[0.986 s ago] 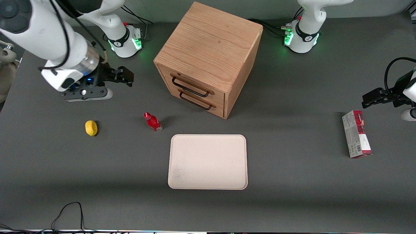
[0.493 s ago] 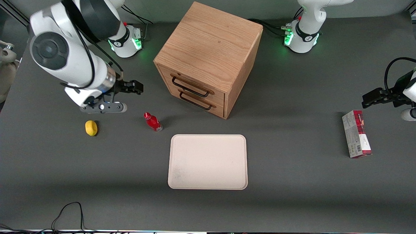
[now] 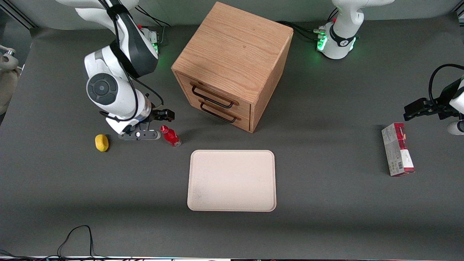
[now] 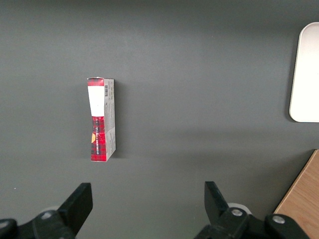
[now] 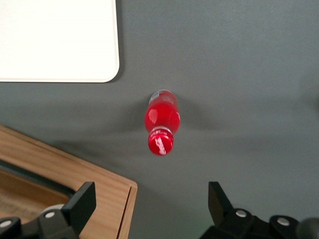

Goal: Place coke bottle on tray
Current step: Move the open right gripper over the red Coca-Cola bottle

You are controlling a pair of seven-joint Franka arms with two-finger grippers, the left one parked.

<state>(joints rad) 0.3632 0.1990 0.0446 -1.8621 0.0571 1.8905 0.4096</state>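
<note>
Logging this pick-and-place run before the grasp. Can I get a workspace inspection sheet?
Surface: dark grey table, no spills seen.
Job's things: coke bottle upright on the table, not yet on the tray; tray bare.
Clutter: lemon beside the working arm; wooden drawer cabinet, both drawers closed; carton box toward the parked arm's end.
Grippers: tool open, above the coke bottle, holding nothing.
Cables: black cable at the table edge nearest the camera.
Surroundings: a pale object beyond the table's left edge.
</note>
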